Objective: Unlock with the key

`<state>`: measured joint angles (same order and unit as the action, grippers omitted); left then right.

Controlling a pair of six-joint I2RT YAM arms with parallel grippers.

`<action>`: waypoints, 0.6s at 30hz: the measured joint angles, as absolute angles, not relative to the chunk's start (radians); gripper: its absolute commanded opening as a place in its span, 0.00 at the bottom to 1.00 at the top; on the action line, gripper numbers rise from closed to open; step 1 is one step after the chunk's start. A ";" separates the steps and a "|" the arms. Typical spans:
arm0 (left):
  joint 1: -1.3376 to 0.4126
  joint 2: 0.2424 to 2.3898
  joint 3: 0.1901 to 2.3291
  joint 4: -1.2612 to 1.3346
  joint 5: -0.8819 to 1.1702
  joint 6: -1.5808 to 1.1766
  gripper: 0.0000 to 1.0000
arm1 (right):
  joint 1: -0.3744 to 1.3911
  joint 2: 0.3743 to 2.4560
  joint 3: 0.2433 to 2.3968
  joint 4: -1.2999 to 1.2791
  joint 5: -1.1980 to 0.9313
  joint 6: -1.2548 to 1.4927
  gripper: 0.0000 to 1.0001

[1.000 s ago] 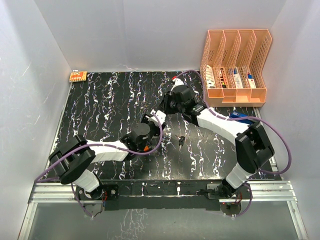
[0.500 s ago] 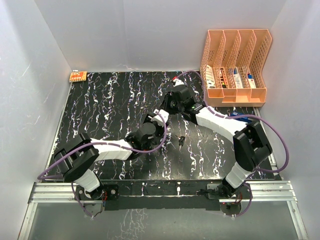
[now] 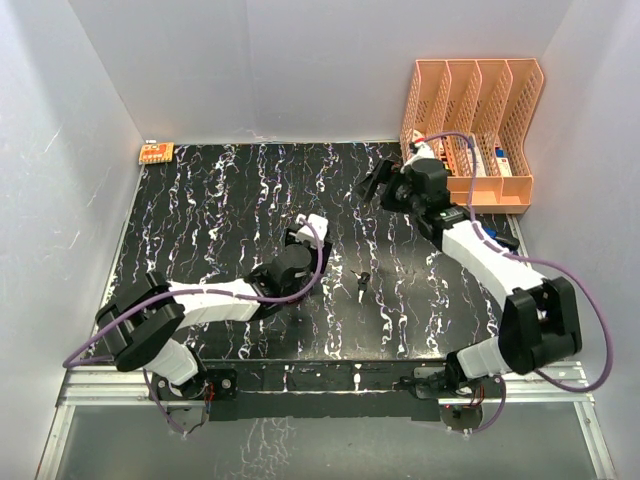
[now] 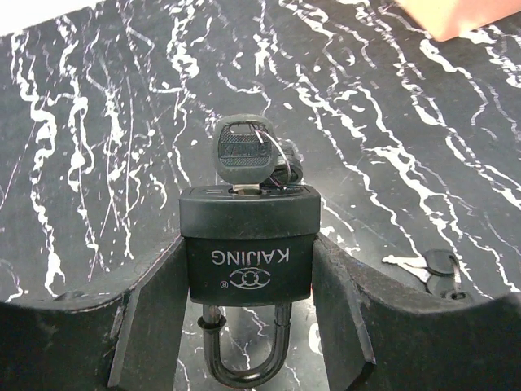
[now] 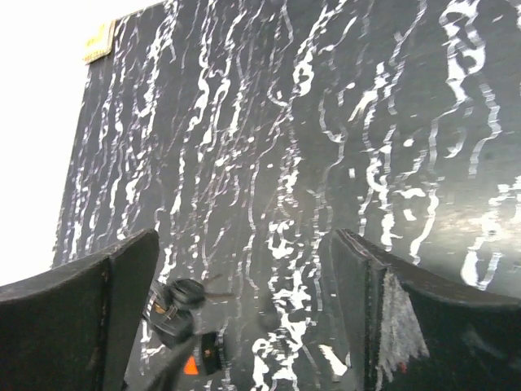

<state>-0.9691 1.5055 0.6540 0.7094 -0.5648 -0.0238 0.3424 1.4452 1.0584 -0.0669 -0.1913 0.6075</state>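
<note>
A black padlock (image 4: 248,248) marked KAIJING is clamped by its sides between the fingers of my left gripper (image 3: 297,240), at the middle of the table. A black-headed key (image 4: 244,156) stands in the keyhole on its far end. The shackle (image 4: 244,358) points back toward my wrist. My right gripper (image 3: 378,183) hovers open and empty, well to the back right of the padlock. In its wrist view the padlock and key (image 5: 175,305) show low at the left, beside the left finger (image 5: 98,309).
A small bunch of spare keys (image 3: 362,279) (image 4: 427,267) lies on the black marbled table (image 3: 220,210) to the right of the padlock. An orange file rack (image 3: 470,120) stands at the back right. A small orange object (image 3: 155,153) lies at the back left corner. White walls enclose the table.
My right gripper has opened, let go of the key and drawn back to the right toward the rack. The left gripper still holds the padlock, shifted slightly.
</note>
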 measured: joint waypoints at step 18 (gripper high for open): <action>-0.801 1.522 0.857 0.469 -0.541 -0.486 0.00 | 0.334 1.237 0.513 0.329 -0.256 0.606 0.98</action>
<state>-0.8005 1.5219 0.8566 0.4694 -0.5407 -0.4862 0.3340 1.2366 0.5125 0.3294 -0.2558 0.6056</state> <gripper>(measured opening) 0.530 0.980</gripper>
